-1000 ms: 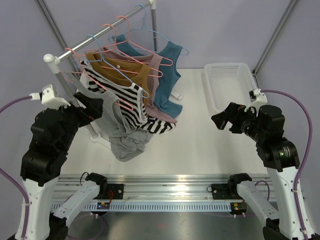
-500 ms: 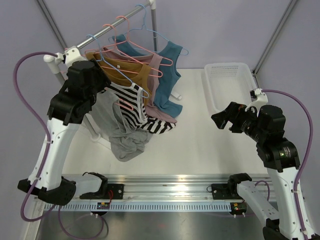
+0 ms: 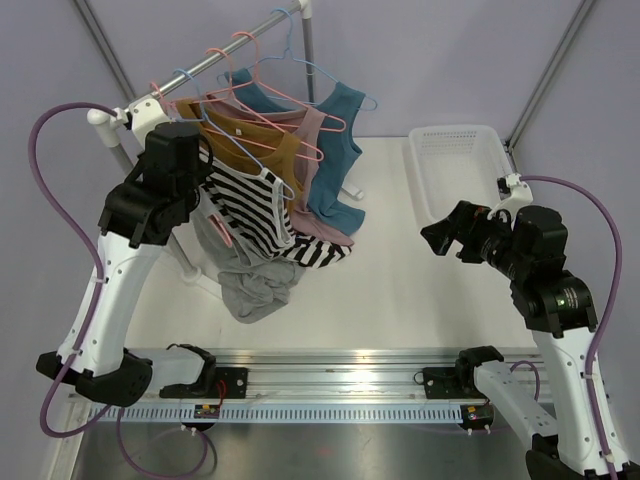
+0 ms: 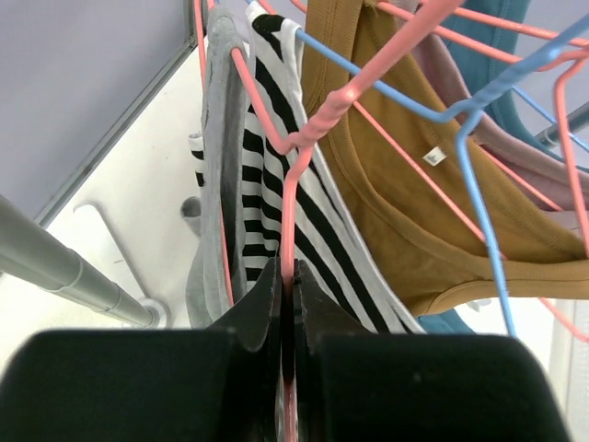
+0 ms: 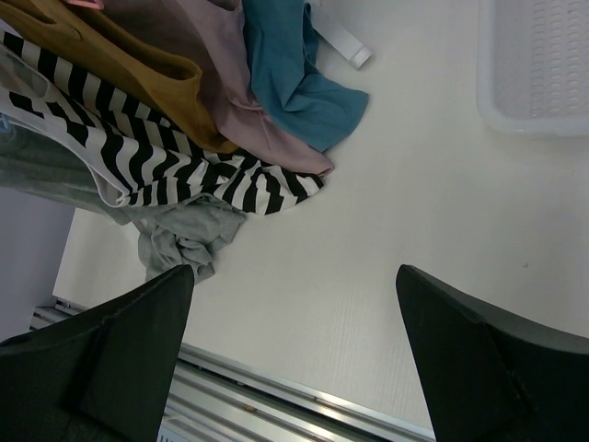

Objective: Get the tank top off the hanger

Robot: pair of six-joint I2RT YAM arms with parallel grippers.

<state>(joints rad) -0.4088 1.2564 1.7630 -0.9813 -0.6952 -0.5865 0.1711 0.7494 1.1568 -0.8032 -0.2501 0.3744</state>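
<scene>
At the left of the scene the left gripper is up at the near end of the rack rail, its jaws pressed together on a thin wire of the pink hanger, which runs straight out from between the fingertips in the wrist view. The grey tank top is the nearest garment on the rail. It hangs below and just right of that grip, with one strap draped over the hanger's left arm and the body falling long and narrow to the table, where the hem lies bunched by the rack's foot. Its long axis therefore runs downward, away from the pincer, and the hanger's shoulders lie across the rail. Just right of it, and touching it, is the striped top. From the wrist view I would judge that the clamped wire carries the grey top and not the striped one, though the two lie so close that this is not certain. The coming move looks likely to depend on sliding the strap off the hanger's arm, and the left arm is plainly the nearer one. At the right, the right gripper hangs over bare table with its jaws spread wide, holding and touching nothing. It is well apart from the clothes and sits nearer the white basket.
</scene>
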